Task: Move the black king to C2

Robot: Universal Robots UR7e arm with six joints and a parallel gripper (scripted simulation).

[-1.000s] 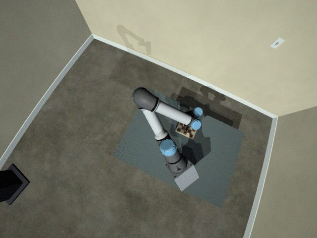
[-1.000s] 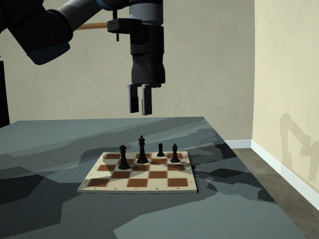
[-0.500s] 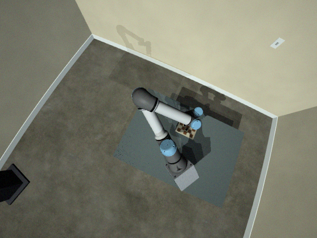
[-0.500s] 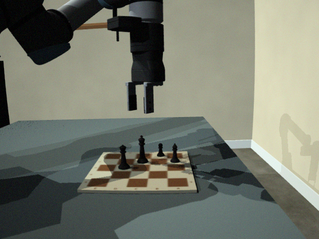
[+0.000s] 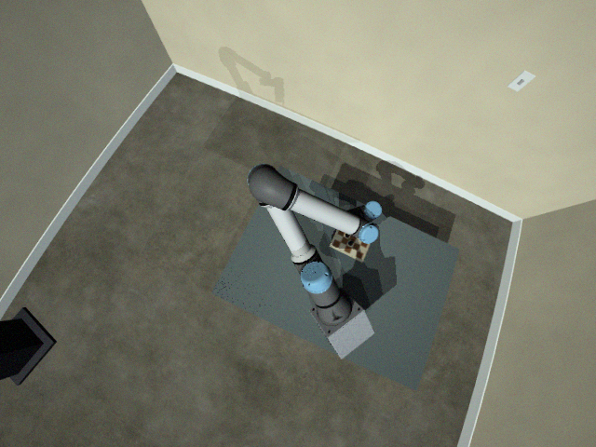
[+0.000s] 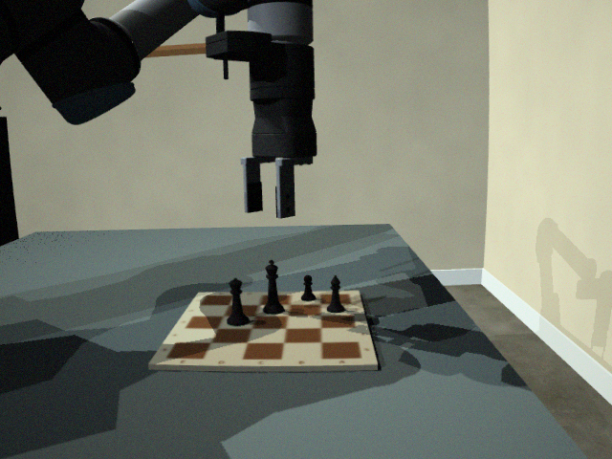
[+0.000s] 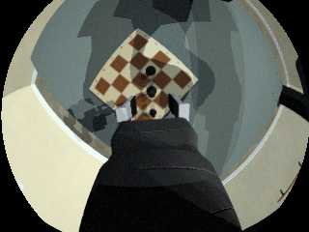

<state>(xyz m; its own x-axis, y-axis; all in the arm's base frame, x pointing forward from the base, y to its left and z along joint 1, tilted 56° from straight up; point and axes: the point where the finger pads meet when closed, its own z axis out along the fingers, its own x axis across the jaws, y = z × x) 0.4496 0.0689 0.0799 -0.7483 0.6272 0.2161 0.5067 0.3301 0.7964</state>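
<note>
A small chessboard (image 6: 269, 328) lies on the grey table; it also shows in the top view (image 5: 350, 244) and in the wrist view (image 7: 143, 73). The black king (image 6: 272, 288), the tallest piece, stands upright in a far row near the board's middle. My gripper (image 6: 268, 186) hangs open and empty high above the king, well clear of its top. In the wrist view my fingers frame the near part of the board, with dark pieces seen from above between them. The board's edge letters are too small to read.
Three other black pieces stand upright on the board: a queen-like piece (image 6: 237, 302) to the king's left, a pawn (image 6: 308, 289) and a bishop (image 6: 336, 295) to its right. The table's right edge drops to the floor beside a wall.
</note>
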